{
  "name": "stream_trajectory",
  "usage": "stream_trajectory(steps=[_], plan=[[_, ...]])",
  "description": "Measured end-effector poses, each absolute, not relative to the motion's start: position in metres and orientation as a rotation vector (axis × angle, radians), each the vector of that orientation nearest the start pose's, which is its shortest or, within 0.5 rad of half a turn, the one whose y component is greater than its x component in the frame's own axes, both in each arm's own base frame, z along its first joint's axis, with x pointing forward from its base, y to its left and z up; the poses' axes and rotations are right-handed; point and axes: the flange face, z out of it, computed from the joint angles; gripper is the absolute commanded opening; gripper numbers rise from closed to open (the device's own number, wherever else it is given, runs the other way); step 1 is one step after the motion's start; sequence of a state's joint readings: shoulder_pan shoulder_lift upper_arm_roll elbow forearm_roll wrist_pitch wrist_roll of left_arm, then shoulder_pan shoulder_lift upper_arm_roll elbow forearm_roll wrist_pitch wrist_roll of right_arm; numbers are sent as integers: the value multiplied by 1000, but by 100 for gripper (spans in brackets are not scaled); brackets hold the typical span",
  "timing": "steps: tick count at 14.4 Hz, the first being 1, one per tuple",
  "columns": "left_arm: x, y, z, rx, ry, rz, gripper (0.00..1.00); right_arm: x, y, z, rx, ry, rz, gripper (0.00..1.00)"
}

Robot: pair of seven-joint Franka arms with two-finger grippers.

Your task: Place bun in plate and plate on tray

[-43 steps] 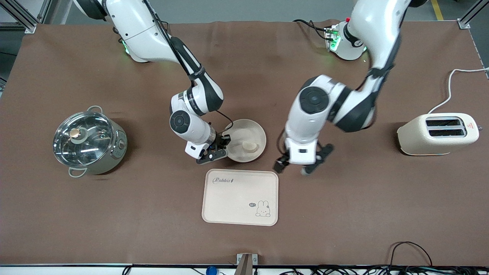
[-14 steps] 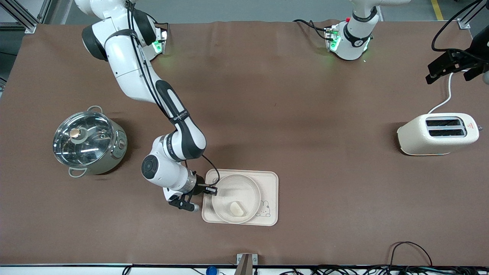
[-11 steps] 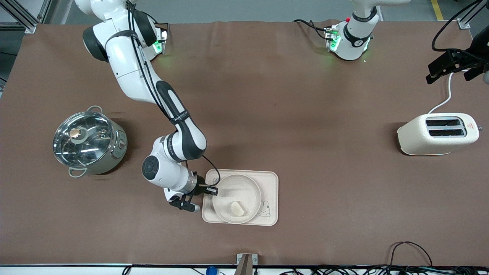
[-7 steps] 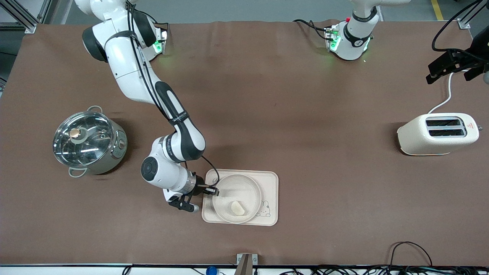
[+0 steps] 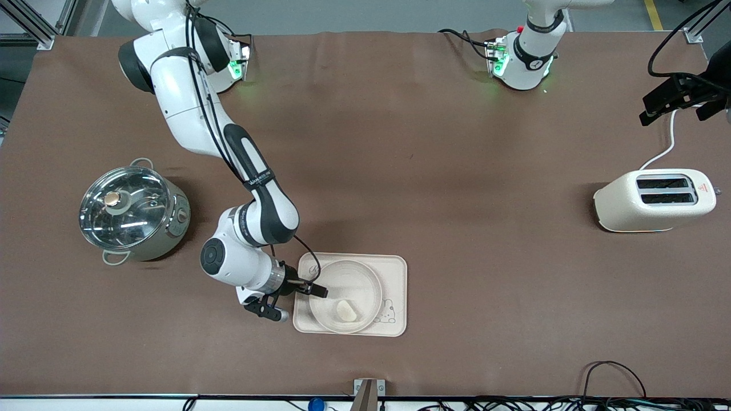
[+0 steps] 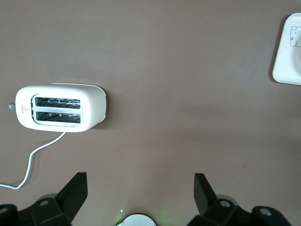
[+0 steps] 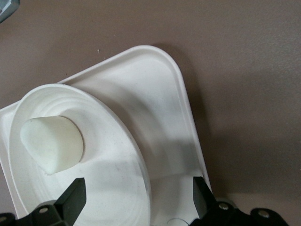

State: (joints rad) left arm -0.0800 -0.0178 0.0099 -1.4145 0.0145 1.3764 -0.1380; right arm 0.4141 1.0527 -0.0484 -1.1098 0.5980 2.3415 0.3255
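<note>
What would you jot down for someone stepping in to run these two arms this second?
Right gripper: open, at the edge of the tray toward the right arm's end, holding nothing.
Left gripper: open, parked up near the toaster, waiting.
The bun lies in the plate, and the plate sits on the tray.
Done: both placements.
Left: probably just pull the right arm clear.

Looks like a robotics lab, not a real kitchen: two arms bolted onto a table (image 5: 434,171) under a brown cover, aluminium framing (image 5: 34,25) at the corners, cables (image 5: 617,399) along the near edge (the toaster (image 5: 654,200) and pot (image 5: 132,212) read as props).
</note>
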Motion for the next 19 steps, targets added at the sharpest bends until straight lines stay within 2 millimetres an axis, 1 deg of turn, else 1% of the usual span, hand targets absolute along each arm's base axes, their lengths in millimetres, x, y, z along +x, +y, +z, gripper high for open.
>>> stream_trajectory(steps=[1,2,3,4,6,7,8,9,10,11,12,13,15,17,18,19], plan=[[525,-35,690,-3123,-110,28,100,727,301,187,-2648,421,-23,100],[525,-35,690,-3124,-110,27,100,727,301,193,-2644,419,-25,100],[525,-35,690,-3124,-110,26,100,728,302,204,-2639,414,-29,100],[525,-35,691,-3124,-110,25,100,727,303,220,-2634,405,-22,100],[525,-35,691,-3124,-111,25,100,719,302,260,-2630,374,62,100],[525,-35,691,-3124,-111,25,100,715,297,284,-2628,356,117,100],[525,-35,691,-3124,-110,25,100,711,289,312,-2626,334,169,100],[525,-35,691,-3124,-109,25,100,707,275,341,-2641,315,206,100],[525,-36,691,-3124,-107,24,100,701,252,370,-2687,304,229,100],[524,-37,691,-3124,-103,24,100,695,223,396,-2749,303,245,100],[524,-39,691,-3124,-99,23,100,688,193,416,-2808,310,265,100],[524,-41,691,-3124,-94,23,100,682,166,427,-2858,329,286,100],[524,-45,691,-3126,-78,23,100,680,108,432,-2961,373,290,100],[523,-53,691,-3137,-17,25,100,680,40,437,-3056,345,294,100],[523,-56,691,-3140,5,26,100,676,7,445,-3086,349,308,100],[523,-57,691,-3140,12,27,100,669,-23,459,-3119,348,326,100]])
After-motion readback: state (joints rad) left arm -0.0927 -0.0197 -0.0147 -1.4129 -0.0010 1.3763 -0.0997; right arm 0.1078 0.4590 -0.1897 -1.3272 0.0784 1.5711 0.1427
